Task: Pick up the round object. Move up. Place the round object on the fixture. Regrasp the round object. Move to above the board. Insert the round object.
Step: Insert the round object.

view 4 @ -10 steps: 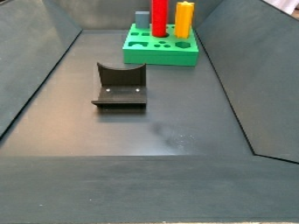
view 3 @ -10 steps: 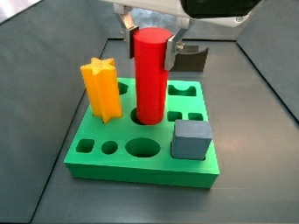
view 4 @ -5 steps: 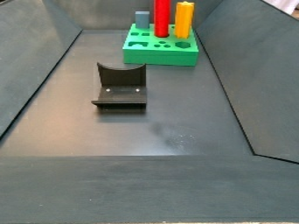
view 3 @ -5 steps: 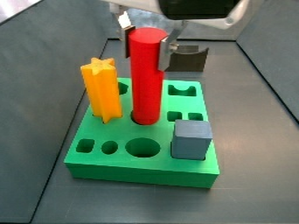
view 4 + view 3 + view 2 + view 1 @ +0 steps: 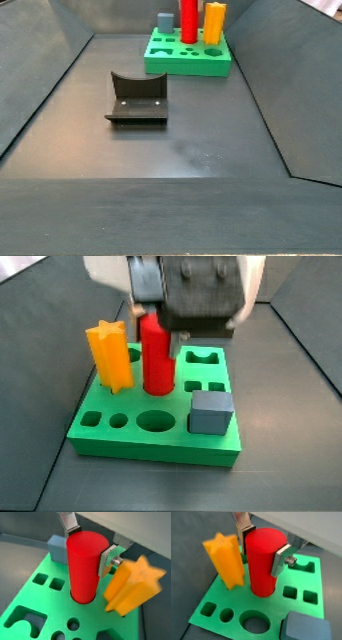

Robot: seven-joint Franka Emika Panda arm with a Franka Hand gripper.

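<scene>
You have one yellow star peg (image 5: 226, 561), then one red round object (image 5: 264, 562) standing upright in a round hole of the single green board (image 5: 221, 592), then one blue-grey cube (image 5: 211, 413). The gripper (image 5: 264, 542) clasps the red peg's top between its silver fingers (image 5: 281, 559). Its lower end is hidden in the hole. One fixture (image 5: 136, 98) sits well apart on the floor.

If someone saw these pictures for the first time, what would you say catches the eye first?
The glossy red round object stands upright in a round hole of the bright green board, with the gripper over its top end, a jaw on either side. Right beside it on the board stands the yellow star peg. Apart on the dark floor sits the fixture, with nothing on it.
</scene>
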